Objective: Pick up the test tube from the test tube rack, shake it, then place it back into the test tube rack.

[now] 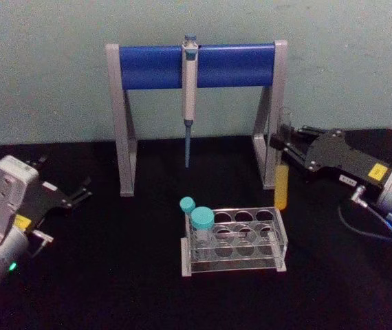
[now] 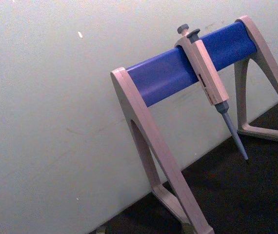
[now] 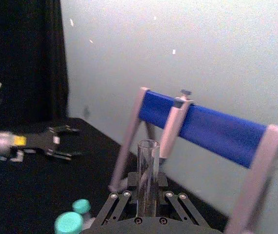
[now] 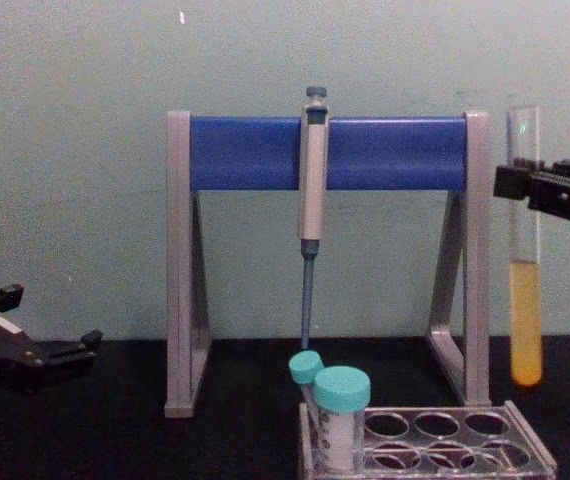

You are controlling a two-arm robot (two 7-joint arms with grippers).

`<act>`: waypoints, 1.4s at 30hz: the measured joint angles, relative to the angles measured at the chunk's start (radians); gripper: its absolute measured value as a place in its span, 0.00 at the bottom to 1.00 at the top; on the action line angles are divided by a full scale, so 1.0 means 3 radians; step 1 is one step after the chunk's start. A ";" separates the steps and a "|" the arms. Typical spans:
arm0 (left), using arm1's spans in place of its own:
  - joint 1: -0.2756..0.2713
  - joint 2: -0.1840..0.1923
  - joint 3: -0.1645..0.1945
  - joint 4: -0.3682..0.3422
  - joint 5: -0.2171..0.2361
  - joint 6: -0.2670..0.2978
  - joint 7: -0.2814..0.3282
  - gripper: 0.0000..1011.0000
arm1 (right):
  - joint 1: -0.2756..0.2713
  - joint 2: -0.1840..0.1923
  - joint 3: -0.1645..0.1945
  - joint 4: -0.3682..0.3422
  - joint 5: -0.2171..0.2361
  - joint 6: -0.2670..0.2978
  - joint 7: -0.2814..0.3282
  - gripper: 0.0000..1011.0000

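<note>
Hanging upright in the air, the test tube is lifted clear of the test tube rack, above and just behind the rack's right end. Yellow-orange liquid fills the tube's lower part; the upper part is clear glass with an open mouth. In the chest view its rounded bottom sits a little higher than the rack's top edge.

The right gripper reaches in from the right, jaws pinching the tube on its clear upper part, well above the liquid. The right wrist view shows the tube standing straight up between the finger links.

Obstacles near the tube:
- The right leg of the grey-and-blue pipette stand is just beside the tube. In the head view the two overlap; in the chest view the tube is to the right of the leg.
- One pipette hangs from the middle of the blue bar, tip down, well apart from the tube.

Rack: two rows of round holes. Two teal-capped tubes stand at its left end, one behind the other.

Left gripper: low over the black table at far left, jaws spread, holding nothing.

Count: one long tube, one rack, two capped tubes, one stand, one pipette.
</note>
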 joint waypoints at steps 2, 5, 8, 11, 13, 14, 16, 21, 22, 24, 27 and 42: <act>0.0000 0.0000 0.0000 0.0000 0.0000 0.0000 0.0000 0.99 | -0.0002 0.0022 0.0015 -0.0035 -0.0130 -0.0031 -0.0095 0.23; 0.0000 0.0000 0.0000 0.0000 0.0000 0.0000 0.0000 0.99 | 0.0006 0.0017 0.0028 -0.0044 -0.0247 -0.0064 -0.0170 0.23; 0.0000 0.0000 0.0000 0.0000 0.0000 0.0000 0.0000 0.99 | 0.0057 -0.0058 0.0032 -0.0007 -0.0388 -0.0146 -0.0241 0.23; 0.0000 0.0000 0.0000 0.0000 0.0000 0.0000 0.0000 0.99 | 0.0092 -0.0131 0.0032 0.0048 -0.0421 -0.0196 -0.0250 0.23; 0.0000 0.0000 0.0000 0.0000 0.0000 0.0000 0.0000 0.99 | 0.0126 -0.0209 0.0033 0.0110 -0.0425 -0.0241 -0.0240 0.23; 0.0000 0.0000 0.0000 0.0000 0.0000 0.0000 0.0000 0.99 | 0.0136 -0.0233 0.0034 0.0132 -0.0420 -0.0253 -0.0232 0.23; 0.0000 0.0000 0.0000 0.0000 0.0000 0.0000 0.0000 0.99 | 0.0170 -0.0309 0.0039 0.0196 -0.0392 -0.0286 -0.0195 0.23; 0.0000 0.0000 0.0000 0.0000 0.0000 0.0000 0.0000 0.99 | 0.0211 -0.0432 0.0056 0.0293 -0.0262 -0.0307 -0.0070 0.23; 0.0000 0.0000 0.0000 0.0000 0.0000 0.0000 0.0000 0.99 | 0.0220 -0.0460 0.0058 0.0314 -0.0199 -0.0300 -0.0018 0.23; 0.0000 0.0000 0.0000 0.0000 0.0000 0.0000 0.0000 0.99 | 0.0226 -0.0480 0.0060 0.0329 -0.0115 -0.0271 0.0045 0.23; 0.0000 0.0000 0.0000 0.0000 0.0000 0.0000 0.0000 0.99 | 0.0226 -0.0492 0.0060 0.0341 0.0094 -0.0167 0.0181 0.23; 0.0000 0.0000 0.0000 0.0000 0.0000 0.0000 0.0000 0.99 | 0.0100 -0.0099 -0.0007 0.0050 0.0391 0.0251 0.0272 0.23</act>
